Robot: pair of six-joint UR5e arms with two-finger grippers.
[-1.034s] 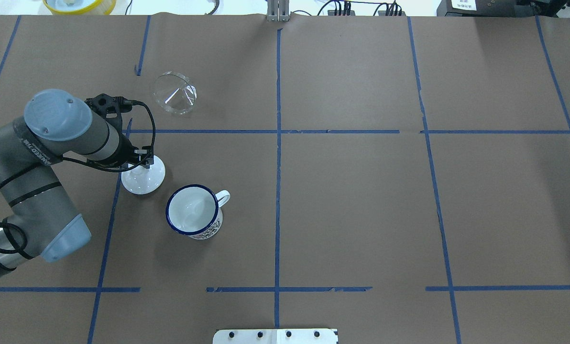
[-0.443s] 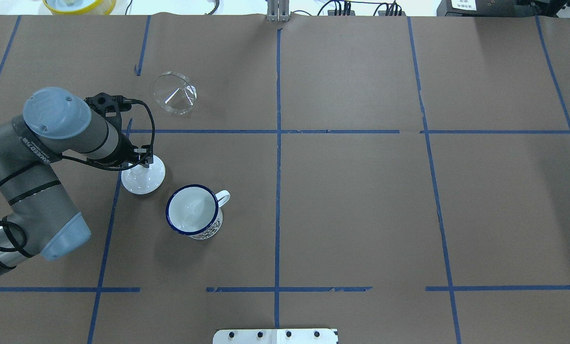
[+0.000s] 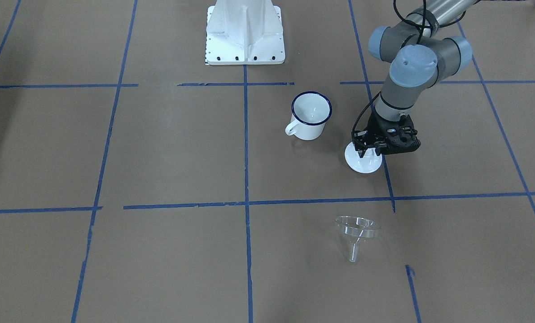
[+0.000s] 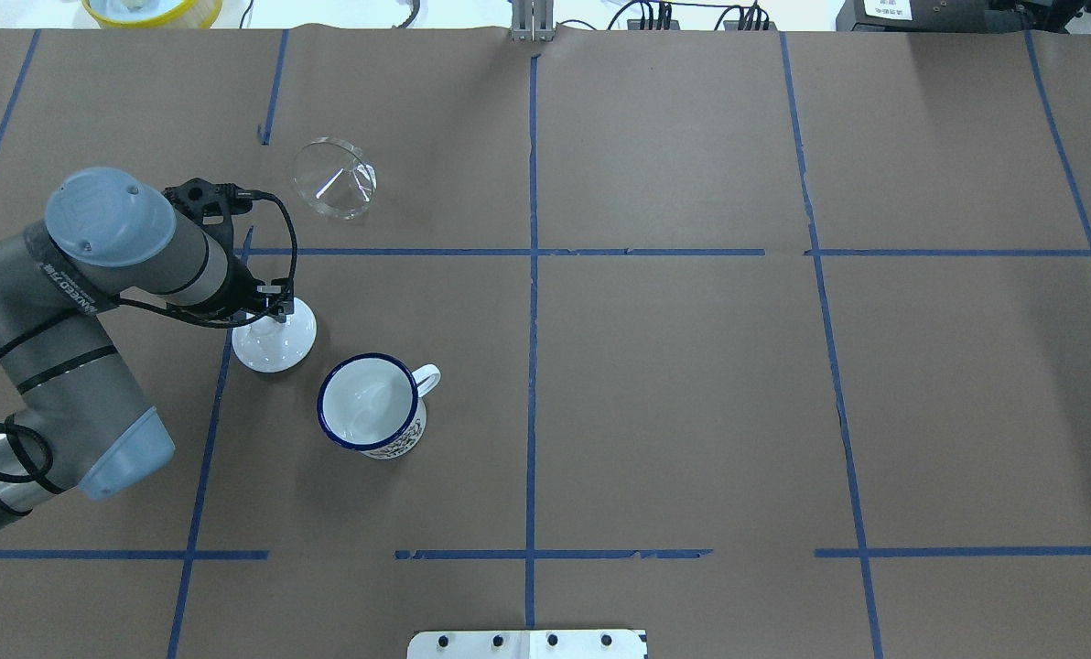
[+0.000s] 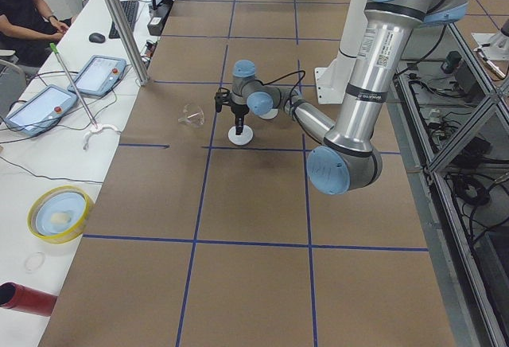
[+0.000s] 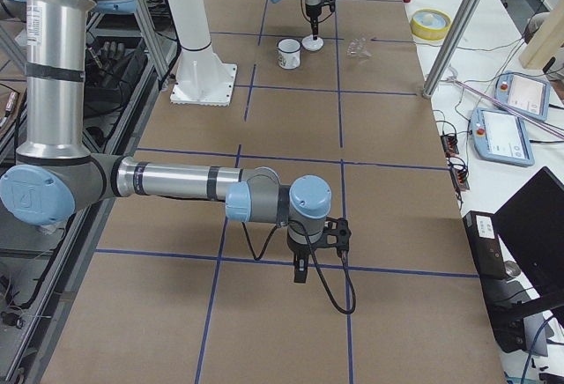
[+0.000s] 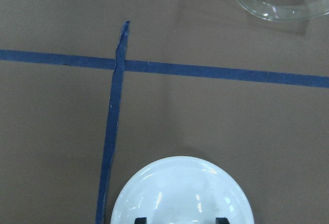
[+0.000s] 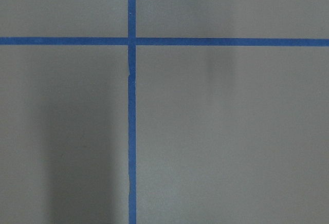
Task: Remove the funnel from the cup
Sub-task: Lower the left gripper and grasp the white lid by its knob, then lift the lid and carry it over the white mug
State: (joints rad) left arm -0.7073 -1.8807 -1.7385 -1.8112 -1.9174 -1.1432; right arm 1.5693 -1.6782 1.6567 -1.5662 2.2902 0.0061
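Funnel (image 4: pixel 330 178) on its side, well apart from left tool (image 3: pixel 369 154)

Bright, even light with soft faint shadows; views sharp, small glints on the clear funnel (image 4: pixel 333 178).

left arm (image 4: pixel 97 275): elbow bent, wrist reaching forward | left claw (image 3: pixel 369 154): pointing straight down, low, jaws apart | right arm (image 6: pixel 176 180): forearm stretched out level | right claw (image 6: pixel 300 274): pointing down, open-or-closed unreadable
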